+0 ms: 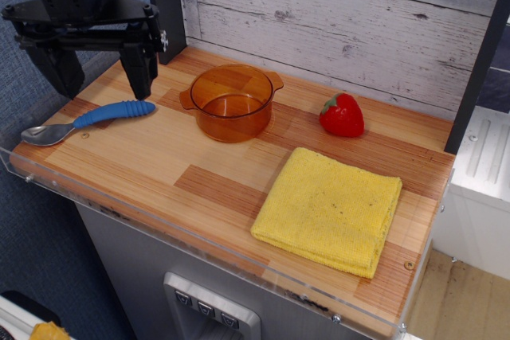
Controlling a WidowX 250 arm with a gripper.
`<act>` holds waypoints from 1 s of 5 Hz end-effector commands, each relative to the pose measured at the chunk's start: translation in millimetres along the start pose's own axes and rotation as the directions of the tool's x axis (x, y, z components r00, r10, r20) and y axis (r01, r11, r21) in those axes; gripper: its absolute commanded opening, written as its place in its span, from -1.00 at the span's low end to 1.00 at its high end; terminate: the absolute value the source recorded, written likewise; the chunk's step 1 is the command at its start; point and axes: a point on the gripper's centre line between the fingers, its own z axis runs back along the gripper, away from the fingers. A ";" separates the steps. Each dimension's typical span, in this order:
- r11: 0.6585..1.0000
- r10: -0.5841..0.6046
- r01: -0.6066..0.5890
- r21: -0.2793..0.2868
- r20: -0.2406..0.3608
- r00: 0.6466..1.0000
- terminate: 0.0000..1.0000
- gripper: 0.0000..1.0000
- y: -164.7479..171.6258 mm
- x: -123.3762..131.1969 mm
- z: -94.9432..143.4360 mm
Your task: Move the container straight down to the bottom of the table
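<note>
The container [232, 103] is a round translucent amber-orange pot with two small side handles. It stands upright and empty near the back middle of the wooden table [199, 189]. My gripper [100, 73] hangs above the table's back left corner, to the left of the container and apart from it. Its two black fingers [137, 69] point down with a wide gap between them, holding nothing.
A spoon with a blue handle [88, 119] lies at the left, just below the gripper. A red toy strawberry [343, 115] sits to the right of the container. A folded yellow cloth [331, 209] lies at the front right. A clear acrylic edge [159, 224] runs along the front.
</note>
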 end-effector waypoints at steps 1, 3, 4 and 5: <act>1.000 0.000 0.000 0.000 0.000 1.000 -1.00 1.00 0.0 0.0 0.0; 0.997 -0.066 0.063 0.048 0.062 0.996 -1.00 1.00 9.6 53.3 -15.7; 0.992 -0.127 0.126 0.013 0.068 0.990 -1.00 1.00 7.7 85.8 -32.0; 0.980 -0.199 0.199 -0.001 0.065 0.978 -1.00 1.00 0.1 117.3 -54.0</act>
